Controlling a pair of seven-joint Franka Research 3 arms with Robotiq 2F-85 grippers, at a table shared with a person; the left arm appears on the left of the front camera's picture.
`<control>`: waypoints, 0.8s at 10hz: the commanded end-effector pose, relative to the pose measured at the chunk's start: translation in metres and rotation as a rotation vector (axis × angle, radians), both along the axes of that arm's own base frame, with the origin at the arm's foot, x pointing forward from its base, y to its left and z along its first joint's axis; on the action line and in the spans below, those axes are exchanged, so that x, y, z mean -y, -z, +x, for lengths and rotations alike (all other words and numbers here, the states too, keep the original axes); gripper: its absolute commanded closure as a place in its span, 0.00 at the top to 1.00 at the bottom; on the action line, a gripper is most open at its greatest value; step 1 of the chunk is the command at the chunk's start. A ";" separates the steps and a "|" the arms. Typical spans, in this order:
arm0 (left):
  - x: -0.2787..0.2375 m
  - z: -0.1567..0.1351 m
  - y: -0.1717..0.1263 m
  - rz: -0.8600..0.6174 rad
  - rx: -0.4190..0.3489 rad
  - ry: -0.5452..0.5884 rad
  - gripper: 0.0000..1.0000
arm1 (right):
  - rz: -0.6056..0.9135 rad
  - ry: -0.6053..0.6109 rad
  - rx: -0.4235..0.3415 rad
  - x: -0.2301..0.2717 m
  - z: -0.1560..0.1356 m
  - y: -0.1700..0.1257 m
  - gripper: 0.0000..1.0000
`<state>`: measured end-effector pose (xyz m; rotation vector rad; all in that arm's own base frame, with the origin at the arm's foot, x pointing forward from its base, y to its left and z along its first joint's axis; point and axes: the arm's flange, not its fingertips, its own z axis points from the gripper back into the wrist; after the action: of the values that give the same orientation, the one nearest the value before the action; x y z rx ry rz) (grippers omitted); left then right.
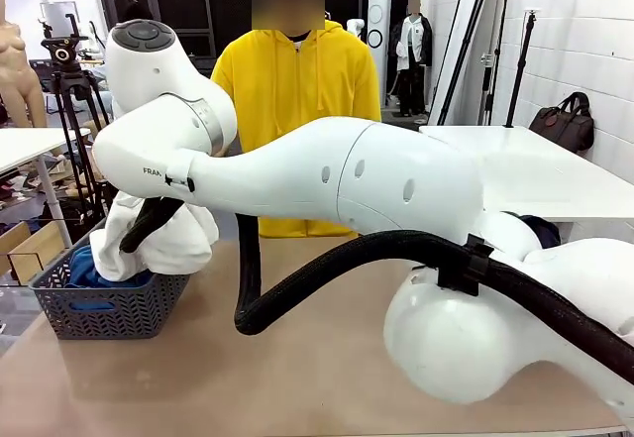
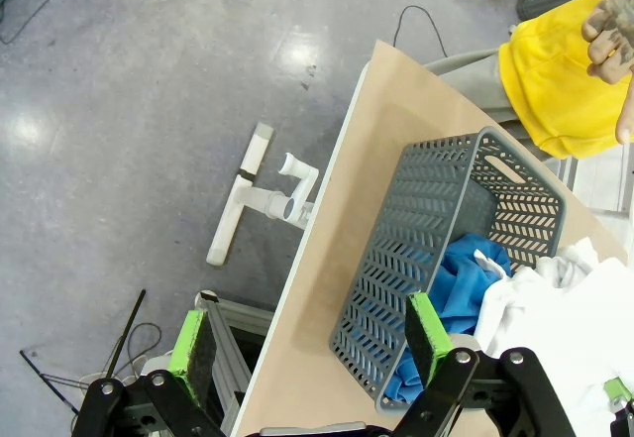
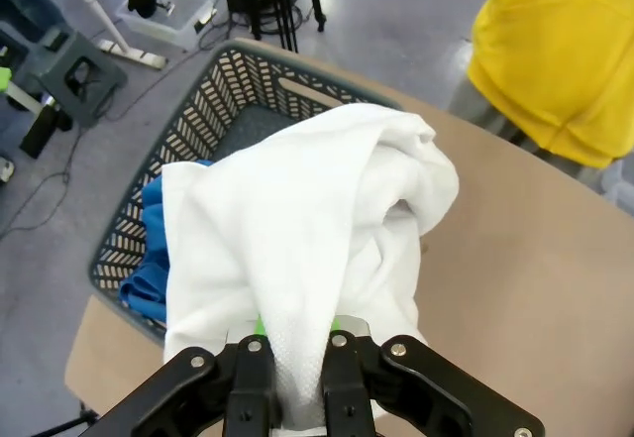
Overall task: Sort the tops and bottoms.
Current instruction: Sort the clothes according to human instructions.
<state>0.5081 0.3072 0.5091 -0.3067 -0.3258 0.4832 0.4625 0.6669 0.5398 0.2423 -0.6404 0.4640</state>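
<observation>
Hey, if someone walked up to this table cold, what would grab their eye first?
First, the right arm sweeping across the whole front view, its right gripper shut on a white garment bunched over the grey basket at the table's left end. Next, the bright blue garment lying inside that basket, and the person in a yellow hoodie standing at the far side.

Bright, even light; perhaps slight floor glare.

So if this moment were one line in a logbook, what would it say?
right gripper: shut on white garment, over grey basket | left gripper: open | bright blue garment: in basket
</observation>
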 end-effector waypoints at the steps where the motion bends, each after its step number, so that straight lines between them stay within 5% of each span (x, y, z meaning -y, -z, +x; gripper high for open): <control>1: 0.001 -0.001 -0.001 0.007 -0.003 -0.020 1.00 | 0.003 0.004 -0.012 0.003 0.003 -0.001 0.00; 6: 0.001 -0.001 -0.001 0.007 -0.003 -0.020 1.00 | -0.002 0.006 -0.002 0.003 0.004 0.000 0.00; 8: 0.001 -0.001 -0.001 0.007 -0.003 -0.020 1.00 | 0.007 0.144 0.063 -0.035 0.024 -0.007 0.00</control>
<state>0.5081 0.3072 0.5091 -0.3067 -0.3258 0.4831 0.4692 0.6632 0.5363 0.2225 -0.6554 0.4153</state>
